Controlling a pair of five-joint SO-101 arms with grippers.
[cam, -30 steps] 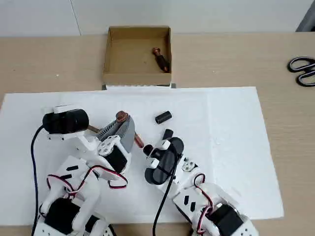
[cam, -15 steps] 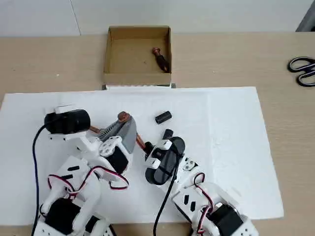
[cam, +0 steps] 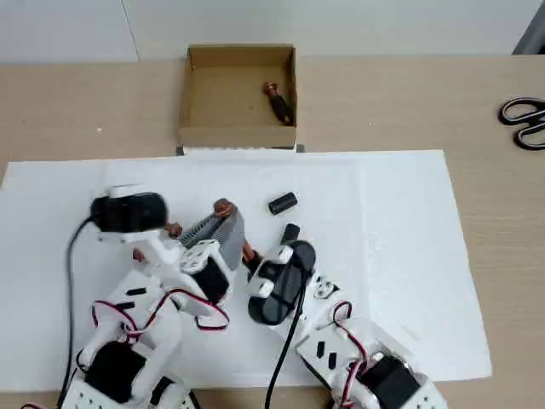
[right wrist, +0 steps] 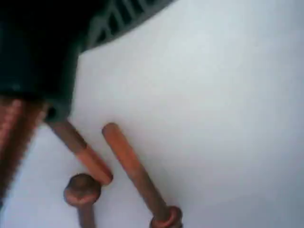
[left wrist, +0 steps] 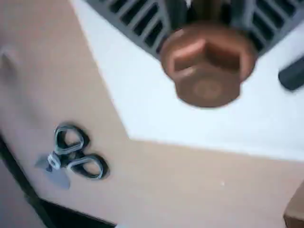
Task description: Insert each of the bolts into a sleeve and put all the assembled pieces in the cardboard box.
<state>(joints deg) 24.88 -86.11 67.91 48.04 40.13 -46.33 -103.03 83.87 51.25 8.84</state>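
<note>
My left gripper (cam: 223, 226) is shut on a copper bolt (cam: 224, 207), whose hex head (left wrist: 206, 66) sits between the grey ribbed fingers (left wrist: 128, 14). The bolt slants down toward my right gripper (cam: 258, 260), which is shut on a short black sleeve (cam: 255, 259) right at the bolt's lower end. Another black sleeve (cam: 283, 203) lies loose on the white paper (cam: 400, 256). Three more copper bolts (right wrist: 135, 175) (right wrist: 81, 190) lie on the paper in the right wrist view. The cardboard box (cam: 194, 94) at the back holds one assembled piece (cam: 278, 102).
Scissors (cam: 524, 122) lie on the bare wooden table at the far right, also visible as scissors (left wrist: 71, 159) in the left wrist view. The loose sleeve (left wrist: 292, 73) is at that view's edge. The paper's far right part is free.
The left arm has shifted right and slightly toward the front with the bolt, bringing its lower end closer to the right gripper. The right arm has barely moved.
</note>
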